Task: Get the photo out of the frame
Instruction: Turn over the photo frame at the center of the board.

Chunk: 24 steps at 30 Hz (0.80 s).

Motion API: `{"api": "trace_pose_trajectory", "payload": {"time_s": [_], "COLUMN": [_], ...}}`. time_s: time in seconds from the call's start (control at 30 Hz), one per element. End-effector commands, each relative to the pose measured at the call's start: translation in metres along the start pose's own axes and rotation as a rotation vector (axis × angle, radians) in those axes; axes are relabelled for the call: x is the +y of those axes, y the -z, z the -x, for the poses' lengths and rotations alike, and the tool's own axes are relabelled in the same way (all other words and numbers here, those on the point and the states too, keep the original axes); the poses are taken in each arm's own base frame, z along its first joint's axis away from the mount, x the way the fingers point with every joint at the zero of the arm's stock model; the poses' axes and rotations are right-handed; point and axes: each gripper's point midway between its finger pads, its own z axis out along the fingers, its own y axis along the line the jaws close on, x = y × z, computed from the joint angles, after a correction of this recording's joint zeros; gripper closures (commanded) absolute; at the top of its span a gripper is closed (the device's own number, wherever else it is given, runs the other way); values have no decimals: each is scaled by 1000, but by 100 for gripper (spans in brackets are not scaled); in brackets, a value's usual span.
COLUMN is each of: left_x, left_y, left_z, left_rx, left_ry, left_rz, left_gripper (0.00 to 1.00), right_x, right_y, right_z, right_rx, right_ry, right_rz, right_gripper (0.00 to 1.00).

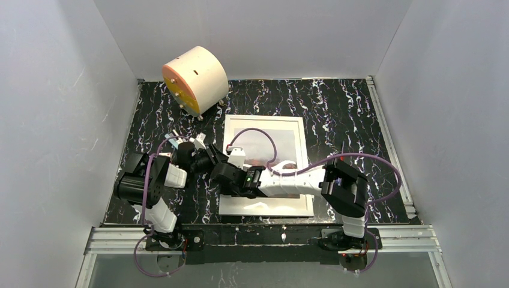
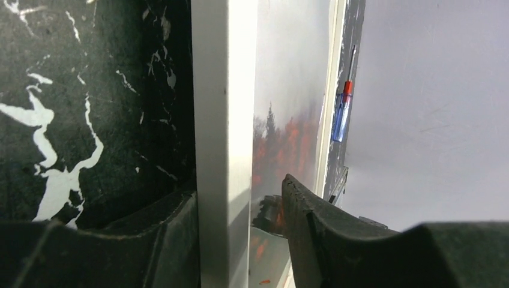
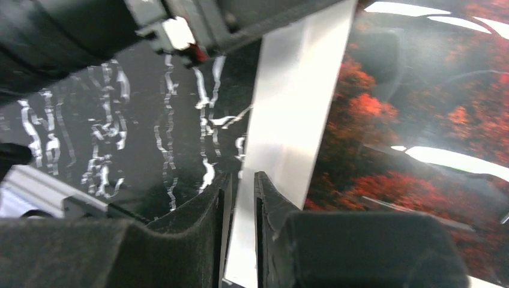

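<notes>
The white frame (image 1: 264, 119) lies flat in the middle of the table with the photo (image 1: 264, 141) in it, its misty end at the far side. Both grippers are at the frame's left rail. My left gripper (image 1: 231, 157) straddles that rail (image 2: 225, 120): one finger rests against its outer side, while the other finger (image 2: 300, 210) stands over the photo (image 2: 288, 132), apart from the rail. Nearer the front, my right gripper (image 1: 225, 177) is nearly shut at the same rail's outer edge, with one finger over its face and the other outside it (image 3: 242, 177). Red trees of the photo (image 3: 420, 120) show beside it.
A cream cylinder with an orange face (image 1: 195, 78) stands at the far left corner. A small red and blue screwdriver (image 2: 342, 114) lies beyond the frame's right side. Grey walls enclose the black marbled table (image 1: 348, 114).
</notes>
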Motion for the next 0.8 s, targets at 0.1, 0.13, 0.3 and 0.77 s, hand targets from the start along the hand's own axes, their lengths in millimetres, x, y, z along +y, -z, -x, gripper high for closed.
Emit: {"api": "trace_pose_trajectory", "payload": {"time_s": [0.1, 0.13, 0.3, 0.77], "left_x": [-23, -23, -19, -23], "left_y": [6, 6, 5, 4], "left_z": [2, 3, 1, 2], "left_rx": [-8, -9, -5, 1], "left_ry": [-52, -53, -41, -35], "left_rz": [-84, -85, -74, -86], "left_gripper": [65, 68, 80, 88], "right_x": [43, 42, 31, -27], "right_y": [24, 24, 29, 72], "right_z": [23, 23, 24, 13], "right_rx": [-35, -35, -33, -31], "right_ry": [-78, -81, -81, -55], "right_rz": [196, 196, 162, 151], "right_gripper": [99, 99, 97, 75]}}
